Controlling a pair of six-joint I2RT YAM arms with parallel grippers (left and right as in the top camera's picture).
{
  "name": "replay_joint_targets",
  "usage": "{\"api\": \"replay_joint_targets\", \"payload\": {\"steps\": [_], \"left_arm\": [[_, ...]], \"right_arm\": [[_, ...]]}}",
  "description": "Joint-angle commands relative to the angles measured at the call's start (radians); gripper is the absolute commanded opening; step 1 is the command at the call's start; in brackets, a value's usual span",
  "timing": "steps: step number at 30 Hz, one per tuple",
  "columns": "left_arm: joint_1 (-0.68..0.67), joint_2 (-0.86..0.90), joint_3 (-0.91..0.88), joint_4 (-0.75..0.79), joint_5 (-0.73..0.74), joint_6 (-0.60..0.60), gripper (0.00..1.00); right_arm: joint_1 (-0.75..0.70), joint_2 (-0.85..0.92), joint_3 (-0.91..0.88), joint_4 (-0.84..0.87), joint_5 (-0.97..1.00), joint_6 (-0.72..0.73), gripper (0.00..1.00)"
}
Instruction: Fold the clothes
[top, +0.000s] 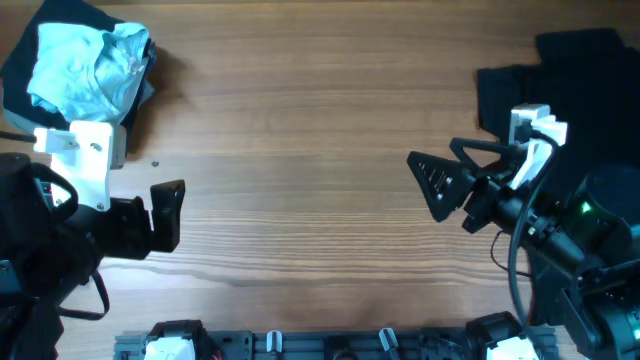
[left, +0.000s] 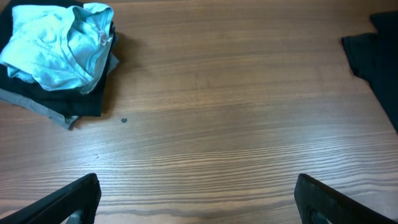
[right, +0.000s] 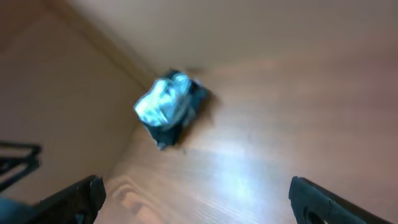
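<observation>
Well, the folding looks already under way. The left gripper (top: 168, 215) hangs empty, jaws wide apart. The pale blue shirt (top: 85, 65) lies crumpled on a dark pile (left: 87, 102), well ahead of those jaws and to their left. The right gripper (top: 428, 185) gapes empty too (black cloth (top: 530, 85) lies behind its jaws; whether it is folded I cannot tell).

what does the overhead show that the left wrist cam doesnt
Overhead only: the right gripper, jaws open over bare wood.
Left wrist only: a grey layer at the bottom of the pile.
Both: the crumpled pale blue-green T-shirt on black folded pieces, the black garment at the right, the wooden table, and the left gripper with jaws open.
</observation>
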Motion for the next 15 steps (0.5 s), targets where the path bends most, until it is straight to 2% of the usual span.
{"api": "replay_joint_targets", "payload": {"steps": [1,3,6,7,9,12,15], "left_arm": [[-0.006,-0.002,0.001,0.001,0.016,-0.014,1.0],[-0.006,-0.002,0.001,0.001,0.016,-0.014,1.0],[-0.006,-0.002,0.001,0.001,0.016,-0.014,1.0],[-0.006,-0.002,0.001,0.001,0.016,-0.014,1.0],[-0.006,-0.002,0.001,0.001,0.016,-0.014,1.0],[-0.006,-0.002,0.001,0.001,0.016,-0.014,1.0],[-0.006,-0.002,0.001,0.001,0.016,-0.014,1.0]], "right_arm": [[0.003,-0.003,-0.008,-0.153,0.18,0.386,1.0],[0.003,-0.003,-0.008,-0.18,0.2,0.362,1.0],[0.003,-0.012,-0.007,-0.124,0.198,0.154,1.0],[0.003,-0.022,-0.007,-0.068,0.192,0.035,1.0],[0.003,-0.042,-0.007,-0.008,0.18,-0.113,1.0],[0.0,-0.119,-0.026,0.035,0.199,-0.464,1.0],[-0.049,-0.253,-0.117,0.028,0.204,-0.652,1.0]]}}
